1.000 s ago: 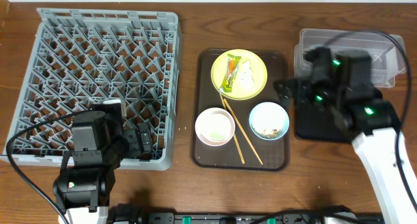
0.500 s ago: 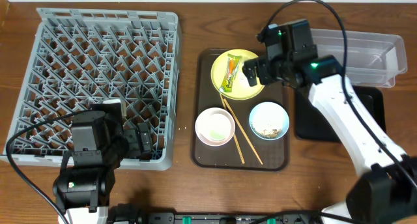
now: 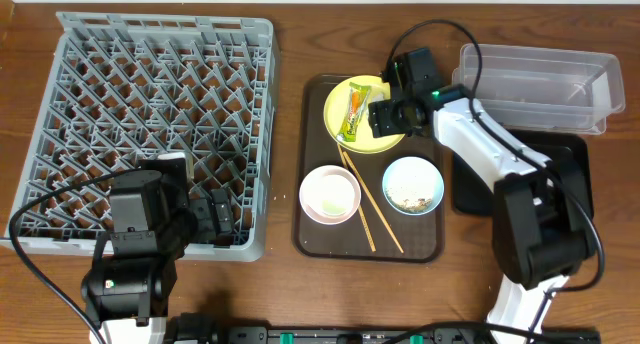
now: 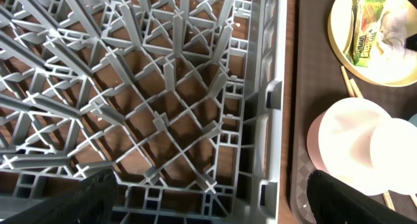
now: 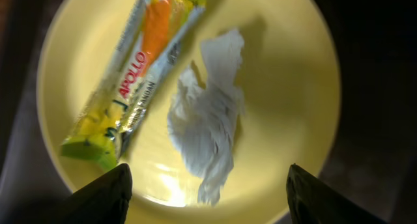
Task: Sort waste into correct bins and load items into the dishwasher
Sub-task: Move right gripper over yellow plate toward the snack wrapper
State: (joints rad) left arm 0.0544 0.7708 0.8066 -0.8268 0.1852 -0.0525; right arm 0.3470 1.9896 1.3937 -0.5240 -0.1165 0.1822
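The yellow-green plate (image 3: 390, 92) on the brown tray holds the green-and-orange wrapper (image 3: 353, 116) and the crumpled tissue (image 5: 208, 126). My right gripper (image 3: 386, 115) hangs open just above the plate (image 5: 293, 87), its fingers either side of the tissue, with the wrapper (image 5: 130, 94) to the left. The pink bowl (image 3: 330, 195), with something white in it, the blue bowl (image 3: 413, 184) with rice scraps and the chopsticks (image 3: 368, 206) lie on the tray's near half. My left gripper (image 3: 205, 219) is open and empty over the grey rack's (image 3: 160, 114) front right corner (image 4: 260, 120).
The brown serving tray (image 3: 318, 246) sits right of the rack. The clear tub (image 3: 535, 79) stands at the back right, and the black tray (image 3: 470, 194) lies in front of it, partly under my right arm. Cables loop over the table.
My right arm has swung left from over the black tray and clear tub to above the yellow-green plate. The left arm has not moved.
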